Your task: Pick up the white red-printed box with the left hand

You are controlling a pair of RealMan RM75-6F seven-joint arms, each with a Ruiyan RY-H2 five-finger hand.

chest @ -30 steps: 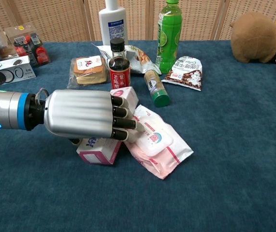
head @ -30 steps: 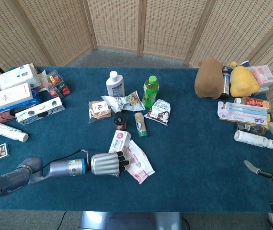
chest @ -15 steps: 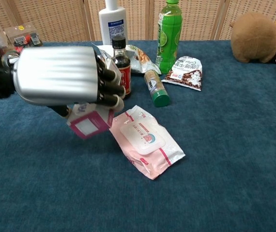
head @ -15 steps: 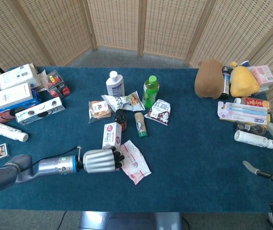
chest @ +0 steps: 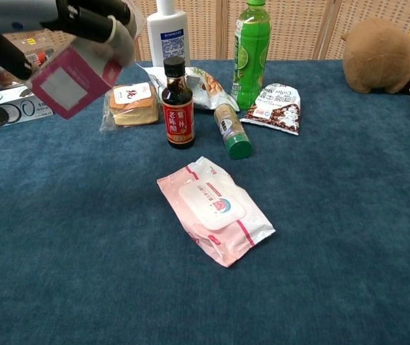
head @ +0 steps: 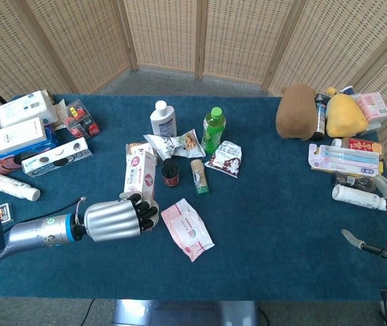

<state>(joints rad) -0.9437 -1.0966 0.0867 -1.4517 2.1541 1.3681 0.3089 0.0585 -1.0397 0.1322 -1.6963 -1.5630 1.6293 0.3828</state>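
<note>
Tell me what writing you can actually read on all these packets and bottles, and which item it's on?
Only the dark sauce bottle reads clearly enough to quote.
dark sauce bottle: red label with pale characters, reading 紫林 老陈醋.
white bottle: blue label, print too small.
dark snack pouch: white lettering, illegible.
pink wipes pack: small round logo only.
white red-printed box in the left hand: print unreadable.

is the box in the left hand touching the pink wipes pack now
Apart. In the chest view the box is raised in the left hand at the upper left, with bare blue table between it and the wipes pack lying flat.
</note>
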